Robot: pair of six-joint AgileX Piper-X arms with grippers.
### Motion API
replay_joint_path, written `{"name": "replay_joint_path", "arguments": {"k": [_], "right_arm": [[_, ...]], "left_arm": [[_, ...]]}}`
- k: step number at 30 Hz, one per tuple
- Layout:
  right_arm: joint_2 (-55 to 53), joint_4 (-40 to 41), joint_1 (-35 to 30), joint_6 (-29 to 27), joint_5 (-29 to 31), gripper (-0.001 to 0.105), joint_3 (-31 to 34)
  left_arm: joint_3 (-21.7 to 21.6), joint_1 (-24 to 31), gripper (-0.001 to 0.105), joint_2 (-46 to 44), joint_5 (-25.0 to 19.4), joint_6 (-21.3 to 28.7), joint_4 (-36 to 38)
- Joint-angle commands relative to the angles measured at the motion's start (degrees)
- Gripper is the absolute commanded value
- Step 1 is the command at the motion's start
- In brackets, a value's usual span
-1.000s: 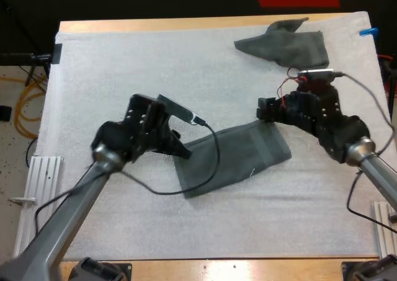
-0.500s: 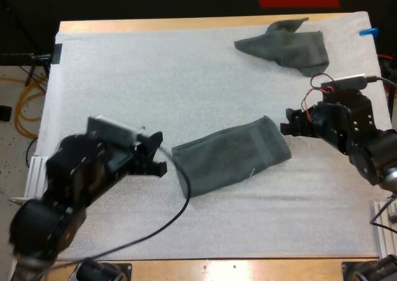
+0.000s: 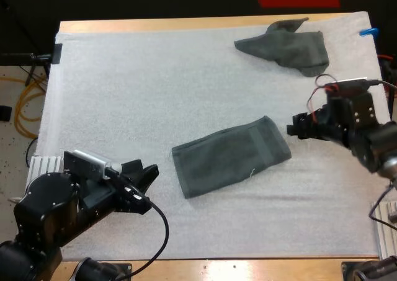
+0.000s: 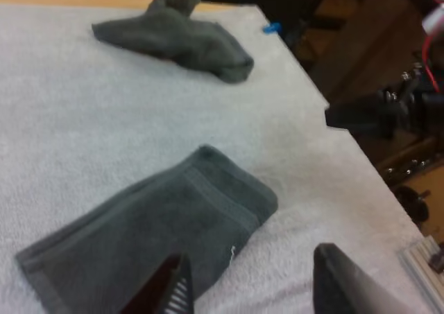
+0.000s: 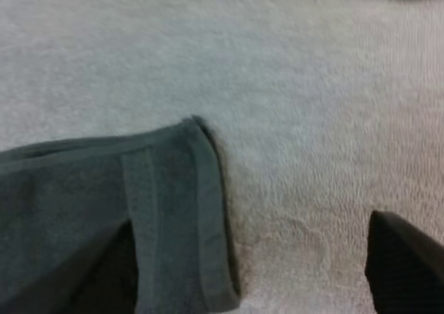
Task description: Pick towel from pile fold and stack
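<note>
A folded towel [image 3: 231,162] lies between the left gripper [image 3: 144,187] and right gripper [image 3: 294,126], both spread and empty (crumpled towel [image 3: 285,45] beyond the right one); soft, limp cloth, probably best pinched at its hemmed edges.

A white mat [image 3: 186,82] spreads under and ahead of the fingers of the left gripper [image 3: 147,188] and of the right gripper [image 3: 293,127]. It covers nearly all of the wooden table [image 3: 186,25], whose bare edge shows well beyond the fingertips. Outboard of the left fingers a ribbed aluminium rail [image 3: 44,167] lies just past the mat's edge. Farther out, a looped yellow cable [image 3: 23,104] lies on the speckled floor [image 3: 9,151]. A second ribbed rail [image 3: 383,211] lies behind the right fingers.
</note>
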Motion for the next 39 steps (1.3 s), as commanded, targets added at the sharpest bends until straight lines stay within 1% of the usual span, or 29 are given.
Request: {"name": "replay_joint_path", "arguments": {"k": [1, 2, 4, 6, 12, 14, 16, 19, 22, 28, 29, 31, 36, 39], "right_arm": [[1.48, 0.46, -2.42, -0.46, -3.27, 0.066, -0.58], [2.25, 0.46, -3.2, -0.48, -5.08, 0.066, -0.58], [5.06, 0.46, -6.63, -0.86, -10.59, 0.066, -0.58], [7.28, 0.46, -8.84, -1.68, -13.38, 0.066, -0.58], [15.19, -0.11, -12.96, -3.62, -21.26, 0.066, -0.58], [17.33, -0.22, -13.47, -4.25, -23.74, 0.066, -0.58], [20.14, -0.41, -13.7, -4.63, -28.34, 0.066, -0.58], [23.8, -1.65, -13.68, -5.44, -32.32, 0.066, -0.58], [26.71, -5.02, -13.68, -5.44, -35.3, 0.066, -0.58], [31.55, -9.43, -13.68, -4.54, -37.9, 0.066, -0.58], [31.94, -9.65, -13.68, -4.44, -38.57, 0.066, -0.58], [33.61, -10.27, -13.68, -3.61, -41.88, 0.066, -0.58], [36.7, -10.54, -13.15, -0.87, -44.08, 0.066, -0.59], [38.34, -9.59, -12.12, 0.21, -47.18, 0.066, -0.64]], "left_arm": [[-0.21, -0.1, 0.046, 0.25, 0.24, -1.02, 0.99], [-0.21, -0.1, 0.048, 0.35, 0.26, -1.01, 1.31], [-0.02, -0.1, 0.057, 0.5, 0.43, -1.0, 2.06], [0.5, -0.1, 0.061, 0.5, 0.42, -1.26, 2.08], [1.59, -0.1, 0.062, 0.5, 0.52, -1.55, 3.47], [1.56, -0.1, 0.062, 0.5, 0.49, -1.55, 3.52], [1.56, -0.1, 0.062, 0.5, 0.49, -1.55, 3.52], [1.56, -0.1, 0.062, 0.5, 0.49, -1.55, 3.52], [1.56, -0.1, 0.062, 0.5, 1.43, -1.56, 3.52], [1.56, -0.1, 0.062, 0.5, 1.75, -1.85, 4.26], [1.56, -0.1, 0.062, 0.5, 1.75, -1.85, 4.27], [1.56, -0.1, 0.062, 0.5, 1.75, -1.85, 4.26], [1.56, -0.1, 0.062, 0.5, 1.75, -1.85, 4.26], [1.56, -0.1, 0.062, 0.5, 1.75, -1.91, 4.26]]}}
